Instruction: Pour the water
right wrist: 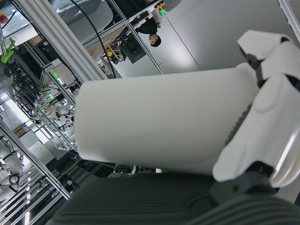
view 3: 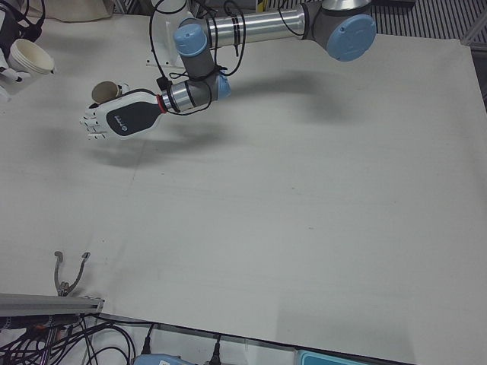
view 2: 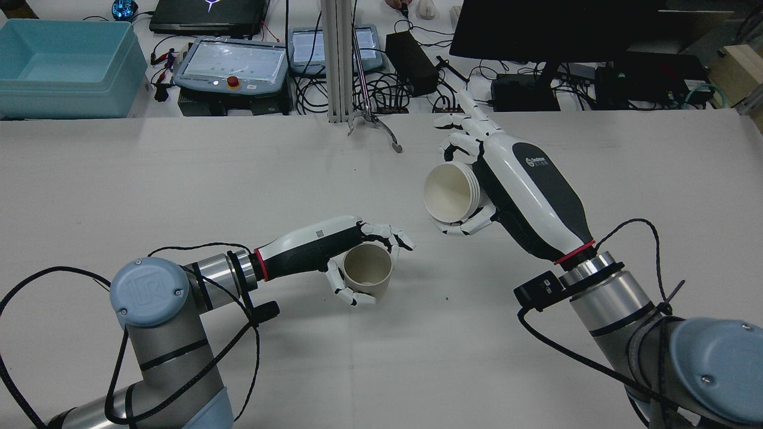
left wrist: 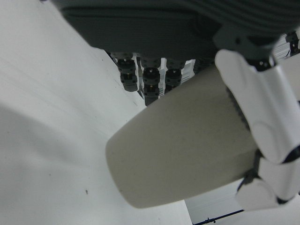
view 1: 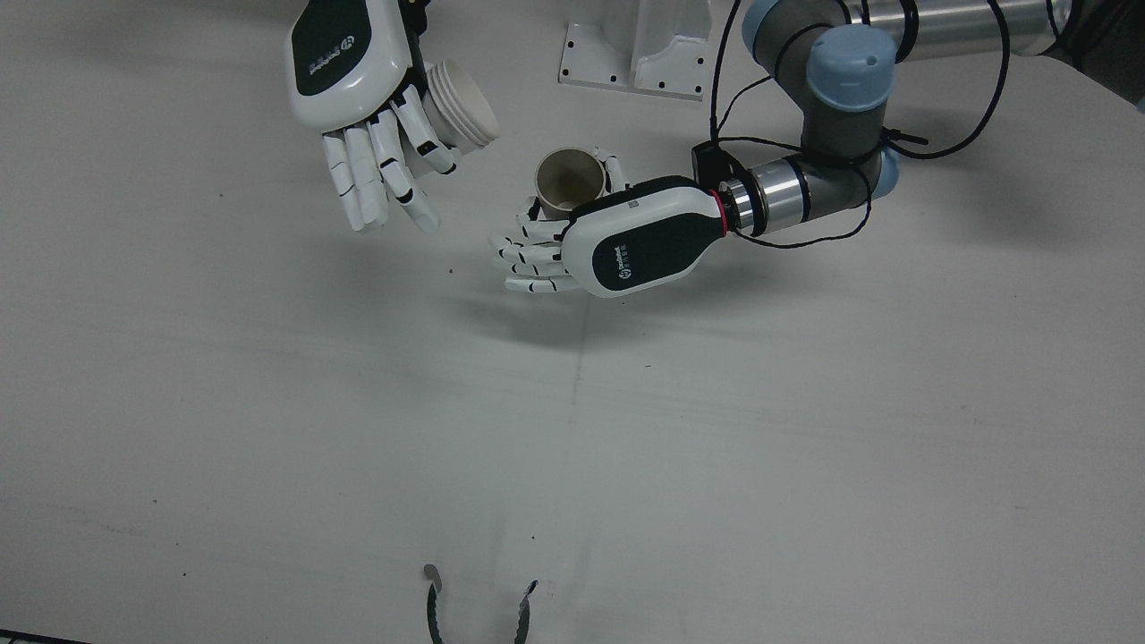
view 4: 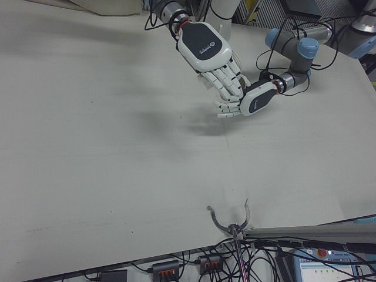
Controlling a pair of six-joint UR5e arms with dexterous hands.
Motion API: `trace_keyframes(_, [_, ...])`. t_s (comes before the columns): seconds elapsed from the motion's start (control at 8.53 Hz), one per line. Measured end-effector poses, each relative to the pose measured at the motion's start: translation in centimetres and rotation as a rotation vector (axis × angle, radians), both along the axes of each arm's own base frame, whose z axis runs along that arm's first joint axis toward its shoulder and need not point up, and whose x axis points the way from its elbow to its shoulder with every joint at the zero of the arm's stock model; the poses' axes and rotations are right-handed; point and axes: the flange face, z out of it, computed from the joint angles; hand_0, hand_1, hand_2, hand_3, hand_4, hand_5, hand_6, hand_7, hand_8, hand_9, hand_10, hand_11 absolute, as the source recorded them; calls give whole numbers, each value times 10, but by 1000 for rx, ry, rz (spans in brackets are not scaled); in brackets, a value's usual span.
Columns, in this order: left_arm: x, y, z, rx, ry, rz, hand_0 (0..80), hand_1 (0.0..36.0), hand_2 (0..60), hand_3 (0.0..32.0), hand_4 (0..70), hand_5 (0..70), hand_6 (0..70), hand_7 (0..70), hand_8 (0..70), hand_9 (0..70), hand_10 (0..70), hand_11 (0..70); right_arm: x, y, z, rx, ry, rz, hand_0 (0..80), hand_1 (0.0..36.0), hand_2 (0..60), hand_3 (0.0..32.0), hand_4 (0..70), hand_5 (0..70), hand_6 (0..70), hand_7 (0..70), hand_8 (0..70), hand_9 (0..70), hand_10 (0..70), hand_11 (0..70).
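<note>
My left hand [view 2: 334,247] is shut on a beige paper cup [view 2: 366,271] and holds it upright near the table's middle, mouth up; the cup looks empty in the front view [view 1: 570,177]. My right hand [view 2: 524,190] is shut on a white ribbed cup [view 2: 451,192], held in the air and tipped on its side, mouth facing the beige cup. The two cups stand apart. In the front view the right hand [view 1: 358,89] has its long fingers stretched out past the white cup [view 1: 461,103]. The hand views show each cup close up, the beige cup [left wrist: 183,154] and the white cup [right wrist: 159,122].
A white pedestal base plate [view 1: 635,54] is bolted just behind the cups. A metal clamp [view 1: 479,608] pokes over the table's front edge. Beyond the table are a blue bin [view 2: 65,59], a teach pendant [view 2: 235,62] and cables.
</note>
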Motion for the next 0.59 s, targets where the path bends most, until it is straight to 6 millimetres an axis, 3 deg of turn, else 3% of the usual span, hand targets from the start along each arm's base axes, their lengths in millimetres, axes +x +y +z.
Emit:
trace_keyframes(0.12, [-22, -18, 17, -43, -7, -18, 440, 186, 600, 0, 700, 631, 194, 257, 202, 170, 94, 133, 19, -6, 5, -30, -84, 22, 457, 360, 600, 0, 247, 700, 121, 238, 14, 33, 64, 114])
trace_keyframes(0.35, [-90, -63, 71, -135, -18, -94, 435, 191, 600, 0, 700, 632, 191, 252, 200, 170, 95, 135, 51, -21, 29, -102, -317, 17, 458, 360, 600, 0, 242, 700, 121, 251, 14, 36, 54, 98])
trace_keyframes(0.59, [-152, -86, 131, -209, -24, -160, 440, 193, 600, 0, 700, 636, 192, 253, 200, 170, 94, 133, 77, -34, 49, -140, -526, -4, 451, 348, 600, 0, 235, 700, 120, 251, 14, 36, 62, 107])
